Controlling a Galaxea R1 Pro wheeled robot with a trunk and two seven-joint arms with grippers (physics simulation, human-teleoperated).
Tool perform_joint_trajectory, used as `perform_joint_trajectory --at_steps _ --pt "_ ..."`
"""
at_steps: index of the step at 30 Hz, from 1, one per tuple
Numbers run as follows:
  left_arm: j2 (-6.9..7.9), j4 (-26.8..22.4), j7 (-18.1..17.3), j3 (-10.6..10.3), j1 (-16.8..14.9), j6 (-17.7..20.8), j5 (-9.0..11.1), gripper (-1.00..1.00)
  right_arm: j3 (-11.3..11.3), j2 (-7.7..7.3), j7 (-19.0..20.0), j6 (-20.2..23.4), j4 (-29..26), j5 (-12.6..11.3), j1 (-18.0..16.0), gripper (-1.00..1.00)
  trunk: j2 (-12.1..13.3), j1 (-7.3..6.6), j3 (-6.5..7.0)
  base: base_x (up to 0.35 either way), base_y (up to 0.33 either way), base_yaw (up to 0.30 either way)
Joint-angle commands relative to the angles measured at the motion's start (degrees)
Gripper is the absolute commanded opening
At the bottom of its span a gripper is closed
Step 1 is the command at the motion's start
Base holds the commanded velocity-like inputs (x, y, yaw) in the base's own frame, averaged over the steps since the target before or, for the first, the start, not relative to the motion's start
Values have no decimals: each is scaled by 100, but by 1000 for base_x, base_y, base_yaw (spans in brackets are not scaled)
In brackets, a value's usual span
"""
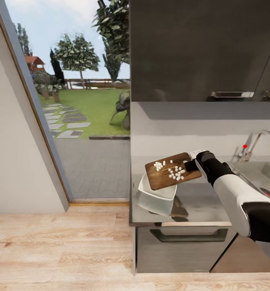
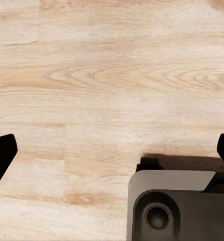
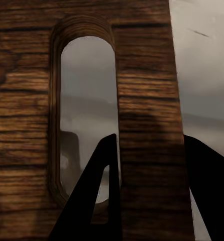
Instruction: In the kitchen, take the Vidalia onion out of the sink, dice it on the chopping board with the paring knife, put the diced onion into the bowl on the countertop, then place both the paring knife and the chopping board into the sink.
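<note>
Right gripper (image 1: 192, 163) is clamped on the stiff board (image 1: 171, 171) beside its handle slot, loose onion dice (image 1: 176, 173) carried above the bowl (image 1: 155, 197).

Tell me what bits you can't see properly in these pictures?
- The bowl: in the head view the chopping board covers its far side, so its inside is hidden.
- The sink: cut off by the head view's right edge.
- The diced onion: pieces too small to count.
- The right end effector: a little of it behind the board's end.
- The left end effector: only its fingertips show at the left wrist view's edges.
</note>
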Motion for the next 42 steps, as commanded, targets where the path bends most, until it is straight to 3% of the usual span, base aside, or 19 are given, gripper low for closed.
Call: perform_joint_trajectory --at_steps 1,11,18,29,38,42 --pt "-3 24 1 -49 -11 -40 54 100 41 -6 50 30 -9 60 -5 -100 -10 3 -11 17 45 0" --pt "-3 24 1 -49 -11 -38 54 100 58 -6 45 30 -9 60 -5 -100 -10 3 -11 3 8 0" --pt "-3 24 1 -49 -11 -32 54 100 235 -16 42 30 -12 60 -5 -100 -10 3 -11 0 0 0" --pt "-3 24 1 -49 -11 -31 54 100 290 -31 -214 25 -10 60 -5 -100 -10 3 -11 0 -2 0" --pt "-4 24 1 -49 -11 -31 54 100 314 -20 -221 27 -10 60 -5 -100 -10 3 -11 0 -215 0" --pt "-3 24 1 -49 -11 -31 54 100 479 -20 -263 25 -13 60 -5 -100 -10 3 -11 0 -65 0"
